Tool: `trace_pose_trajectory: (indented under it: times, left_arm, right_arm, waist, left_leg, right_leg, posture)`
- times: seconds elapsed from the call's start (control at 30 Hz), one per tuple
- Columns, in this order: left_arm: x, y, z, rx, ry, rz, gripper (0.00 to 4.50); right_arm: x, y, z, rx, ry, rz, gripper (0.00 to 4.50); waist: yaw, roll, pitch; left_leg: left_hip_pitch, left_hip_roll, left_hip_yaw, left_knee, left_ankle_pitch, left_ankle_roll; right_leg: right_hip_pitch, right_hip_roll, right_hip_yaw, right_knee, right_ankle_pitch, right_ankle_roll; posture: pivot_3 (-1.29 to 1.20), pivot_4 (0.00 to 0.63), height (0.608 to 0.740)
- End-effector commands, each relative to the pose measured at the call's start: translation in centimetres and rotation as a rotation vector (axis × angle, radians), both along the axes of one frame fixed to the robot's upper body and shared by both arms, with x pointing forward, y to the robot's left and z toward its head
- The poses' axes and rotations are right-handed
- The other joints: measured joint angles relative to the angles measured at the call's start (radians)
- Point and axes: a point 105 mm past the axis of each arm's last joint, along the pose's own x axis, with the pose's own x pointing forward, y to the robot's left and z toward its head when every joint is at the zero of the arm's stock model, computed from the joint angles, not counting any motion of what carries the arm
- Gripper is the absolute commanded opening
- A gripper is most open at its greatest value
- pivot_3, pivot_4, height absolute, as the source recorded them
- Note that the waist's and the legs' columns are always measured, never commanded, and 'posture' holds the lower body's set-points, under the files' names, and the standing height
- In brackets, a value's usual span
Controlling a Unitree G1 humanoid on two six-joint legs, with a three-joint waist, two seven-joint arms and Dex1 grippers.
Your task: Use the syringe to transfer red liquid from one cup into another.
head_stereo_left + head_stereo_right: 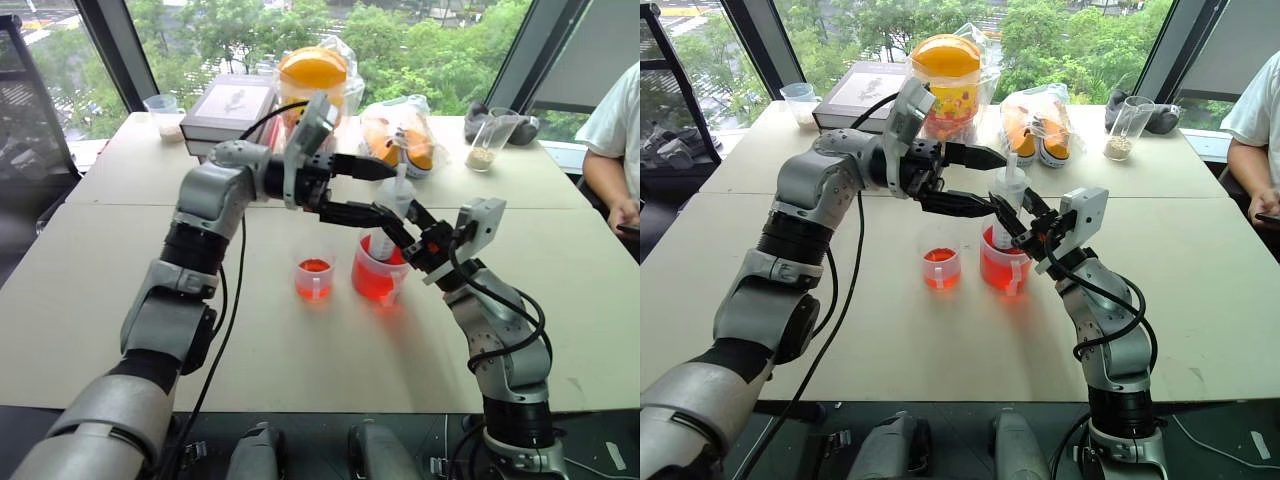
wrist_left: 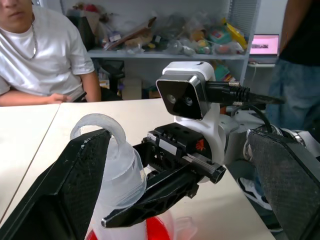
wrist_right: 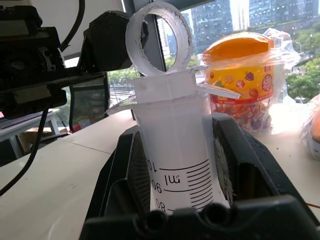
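The right pincer (image 1: 398, 218) is closed on the syringe (image 3: 175, 150), its two black fingers pressed against opposite sides of the clear barrel, close to the printed ml scale. The syringe stands upright in that grip. Its plunger ring is on top, just above the barrel's flange, and its lower end is down inside the large cup (image 1: 378, 275) of red liquid. The left pincer (image 1: 1002, 182) reaches in from the left at the height of the plunger ring. It is spread wide and holds nothing, with one finger just beside the ring and the other well apart from it. The large cup sits near the middle of the surface (image 1: 100, 300). Just to its left, not touching, stands a small cup (image 1: 313, 278) that also holds red liquid. That makes one syringe and two cups with red in them. Along the far edge of the surface are two more clear vessels. One is a plastic cup (image 1: 163, 112) at the far left and the other is a tall glass (image 1: 490, 140) at the far right, each with something pale at the bottom. Between them lie one book (image 1: 230, 108), one orange-lidded jar (image 1: 312, 72) wrapped in plastic, and one bag (image 1: 400, 135) with orange things inside. A person in a white T-shirt (image 1: 615, 140) sits at the far right, and the left wrist view shows a second person (image 2: 300, 50) standing.
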Motion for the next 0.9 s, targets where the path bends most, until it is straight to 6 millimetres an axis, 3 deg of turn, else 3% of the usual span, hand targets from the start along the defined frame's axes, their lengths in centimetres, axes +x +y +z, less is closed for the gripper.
trace_pose_trajectory:
  times: [0.03,0.07,0.1,0.33,0.37,0.9]
  left_arm:
    - [-0.2,-1.1,1.0,0.001,-0.042,-0.012,4.50]
    - [-0.1,-1.4,1.0,0.000,-0.038,-0.011,3.96]
    - [0.0,-1.7,1.0,-0.004,-0.034,-0.011,3.70]
    - [0.4,-2.5,1.7,-0.032,-0.034,-0.010,0.19]
    - [0.5,-2.6,1.8,-0.037,-0.041,-0.005,0.04]
    - [1.9,-1.7,5.3,-0.135,-0.132,0.074,0.04]
  right_arm:
    - [-0.3,0.2,1.4,-0.009,-0.063,0.010,1.37]
    - [-0.3,0.3,1.5,-0.012,-0.068,0.011,1.37]
    - [-0.4,0.3,1.6,-0.014,-0.071,0.012,1.37]
    - [-0.4,0.3,1.3,-0.029,-0.062,0.013,1.37]
    - [-0.5,0.3,1.1,-0.030,-0.056,0.013,1.37]
    - [-0.4,0.6,-1.2,-0.040,0.057,0.046,1.37]
  waist:
    - [0.000,0.000,0.000]
    - [0.001,0.000,0.000]
    - [0.001,0.000,0.000]
    - [-0.001,0.000,0.000]
    - [0.000,0.000,0.000]
    - [0.001,0.000,0.000]
  left_leg:
    - [0.000,0.000,0.000,0.000,0.000,0.000]
    - [0.000,0.000,0.000,0.000,0.000,0.000]
    - [0.000,0.000,0.000,0.000,0.000,0.000]
    - [0.000,0.000,-0.001,0.000,0.000,0.000]
    - [0.000,0.000,-0.001,0.000,0.000,0.000]
    - [-0.001,0.000,-0.001,0.000,0.000,0.000]
  right_leg:
    - [0.000,0.000,0.000,0.000,0.000,0.000]
    - [0.000,0.000,0.000,0.000,0.000,0.000]
    - [0.000,0.000,0.000,0.000,0.000,0.000]
    - [0.000,0.000,0.000,0.000,0.000,0.000]
    - [0.000,0.000,0.000,0.000,0.000,0.000]
    - [0.000,0.000,0.000,0.000,0.000,0.000]
  posture:
    - [0.00,0.150,0.740]
    - [0.00,0.150,0.740]
    - [0.00,0.150,0.740]
    - [0.00,0.150,0.740]
    - [0.00,0.150,0.740]
    - [0.00,0.150,0.740]
